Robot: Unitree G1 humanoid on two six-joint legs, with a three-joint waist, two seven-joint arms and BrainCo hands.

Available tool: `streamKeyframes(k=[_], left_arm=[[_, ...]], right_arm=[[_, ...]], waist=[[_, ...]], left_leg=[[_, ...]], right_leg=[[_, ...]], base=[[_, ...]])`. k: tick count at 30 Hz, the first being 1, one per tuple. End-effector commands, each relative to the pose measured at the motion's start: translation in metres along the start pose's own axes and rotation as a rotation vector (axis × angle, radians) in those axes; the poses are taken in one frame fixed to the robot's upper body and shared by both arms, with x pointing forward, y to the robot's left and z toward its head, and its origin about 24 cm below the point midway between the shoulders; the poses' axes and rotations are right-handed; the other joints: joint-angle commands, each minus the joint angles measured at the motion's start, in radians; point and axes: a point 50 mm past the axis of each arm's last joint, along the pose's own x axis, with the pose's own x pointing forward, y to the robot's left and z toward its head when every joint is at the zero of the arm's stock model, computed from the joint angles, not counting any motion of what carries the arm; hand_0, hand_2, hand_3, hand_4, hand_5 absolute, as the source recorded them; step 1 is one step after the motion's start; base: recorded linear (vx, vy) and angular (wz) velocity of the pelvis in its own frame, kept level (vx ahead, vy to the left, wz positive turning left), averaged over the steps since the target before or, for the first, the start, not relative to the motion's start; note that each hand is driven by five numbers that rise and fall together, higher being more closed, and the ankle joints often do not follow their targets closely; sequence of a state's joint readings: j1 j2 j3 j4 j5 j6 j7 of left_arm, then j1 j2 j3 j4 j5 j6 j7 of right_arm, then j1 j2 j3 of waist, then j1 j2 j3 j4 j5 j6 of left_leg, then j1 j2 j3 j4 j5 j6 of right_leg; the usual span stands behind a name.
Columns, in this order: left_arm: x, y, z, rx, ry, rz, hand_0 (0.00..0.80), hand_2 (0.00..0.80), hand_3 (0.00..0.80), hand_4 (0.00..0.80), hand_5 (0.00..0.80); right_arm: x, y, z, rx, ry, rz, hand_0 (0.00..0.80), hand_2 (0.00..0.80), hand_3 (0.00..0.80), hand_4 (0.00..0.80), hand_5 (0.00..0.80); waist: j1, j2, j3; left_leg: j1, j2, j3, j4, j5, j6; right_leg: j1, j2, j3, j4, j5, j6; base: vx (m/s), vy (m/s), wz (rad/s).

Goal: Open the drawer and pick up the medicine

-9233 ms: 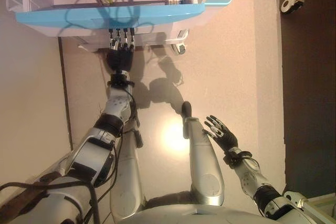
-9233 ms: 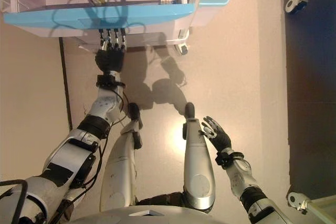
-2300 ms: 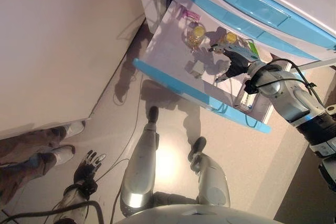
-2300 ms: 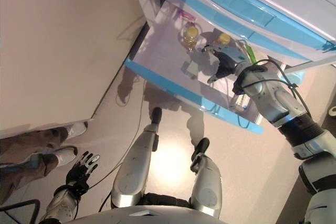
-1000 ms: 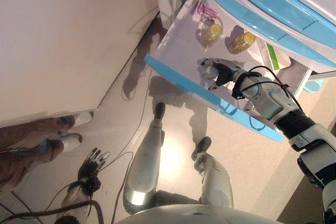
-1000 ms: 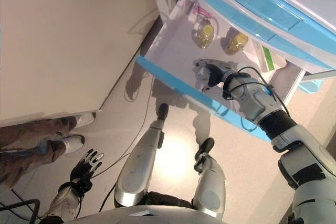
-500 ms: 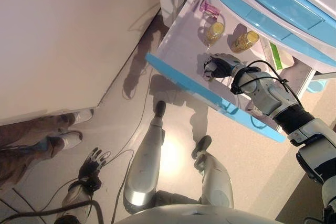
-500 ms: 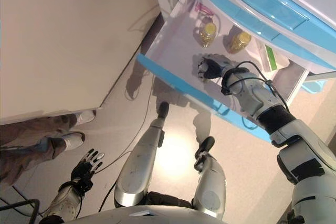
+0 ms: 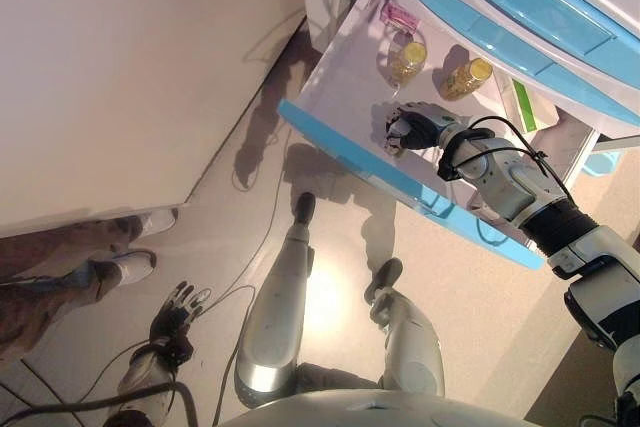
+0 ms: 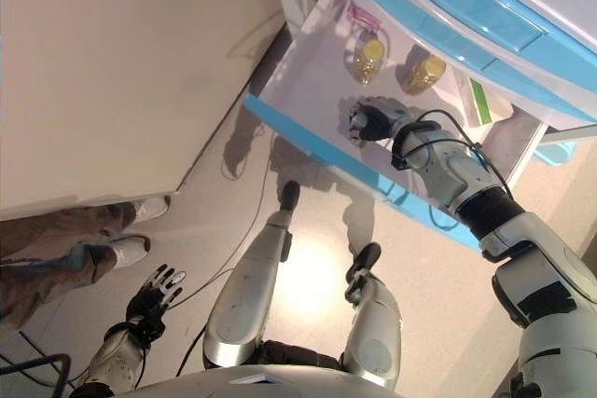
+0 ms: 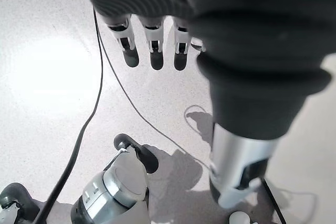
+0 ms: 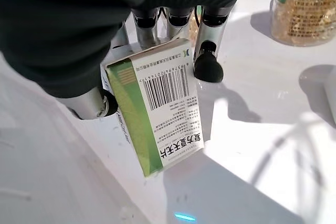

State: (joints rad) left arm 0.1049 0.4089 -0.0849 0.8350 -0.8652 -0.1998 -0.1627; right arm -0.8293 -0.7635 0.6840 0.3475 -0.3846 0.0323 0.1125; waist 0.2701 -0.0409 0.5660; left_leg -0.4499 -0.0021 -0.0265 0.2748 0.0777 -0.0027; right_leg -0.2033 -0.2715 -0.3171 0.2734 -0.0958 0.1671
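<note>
The bottom drawer [image 9: 350, 152], white inside with a blue front, stands pulled out. My right hand [image 9: 415, 127] reaches into it near the front edge. Its fingers and thumb are curled round a small white and green medicine box [image 12: 157, 108] with a barcode, held just above the drawer floor. My left hand [image 9: 175, 312] hangs low over the floor at the lower left, its fingers [image 11: 152, 51] straight and holding nothing.
Two yellow pill bottles [image 9: 408, 57] [image 9: 466, 77], a pink packet [image 9: 400, 15] and a green and white box [image 9: 525, 107] lie further back in the drawer. Closed blue drawers sit above. A pale cabinet side [image 9: 120, 67] stands left. A person's shoes [image 9: 130, 247] show at the left edge.
Over the last second my right hand's fingers have curled round the medicine box near the drawer's front. The left hand has stayed where it hangs.
</note>
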Motion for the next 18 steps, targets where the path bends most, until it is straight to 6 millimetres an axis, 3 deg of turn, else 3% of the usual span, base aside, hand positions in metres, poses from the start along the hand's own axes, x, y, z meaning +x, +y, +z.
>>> streamKeyframes(k=[1, 8, 18], left_arm=[[-0.009, 0.005, -0.008, 0.045, 0.021, -0.003, 0.0, 0.0, 0.0, 0.0, 0.0], [-0.009, 0.008, -0.008, 0.039, 0.018, 0.01, 0.0, 0.0, 0.0, 0.0, 0.0], [-0.011, 0.01, -0.013, 0.028, 0.025, 0.035, 0.0, 0.0, 0.0, 0.0, 0.0]], right_arm=[[-0.005, -0.027, 0.007, -0.064, -0.063, -0.099, 0.8, 0.8, 0.8, 0.8, 0.8], [-0.015, -0.042, 0.02, -0.06, -0.141, -0.177, 0.8, 0.8, 0.8, 0.8, 0.8], [-0.049, -0.08, 0.067, -0.065, -0.378, -0.312, 0.8, 0.8, 0.8, 0.8, 0.8]], waist=[[0.01, 0.022, -0.046], [-0.005, 0.011, -0.046], [-0.035, -0.009, -0.064]], left_leg=[[0.084, -0.039, 0.011, -0.005, -0.127, 0.054], [0.123, -0.032, 0.017, -0.026, -0.127, 0.054], [0.174, -0.023, 0.033, -0.056, -0.13, 0.052]], right_leg=[[-0.106, 0.012, 0.045, 0.061, 0.175, -0.019], [-0.08, 0.015, 0.058, 0.062, 0.179, -0.014], [-0.044, 0.02, 0.077, 0.045, 0.188, -0.004]], base=[[0.0, 0.0, 0.0], [0.0, 0.0, 0.0], [0.005, -0.002, -0.02]])
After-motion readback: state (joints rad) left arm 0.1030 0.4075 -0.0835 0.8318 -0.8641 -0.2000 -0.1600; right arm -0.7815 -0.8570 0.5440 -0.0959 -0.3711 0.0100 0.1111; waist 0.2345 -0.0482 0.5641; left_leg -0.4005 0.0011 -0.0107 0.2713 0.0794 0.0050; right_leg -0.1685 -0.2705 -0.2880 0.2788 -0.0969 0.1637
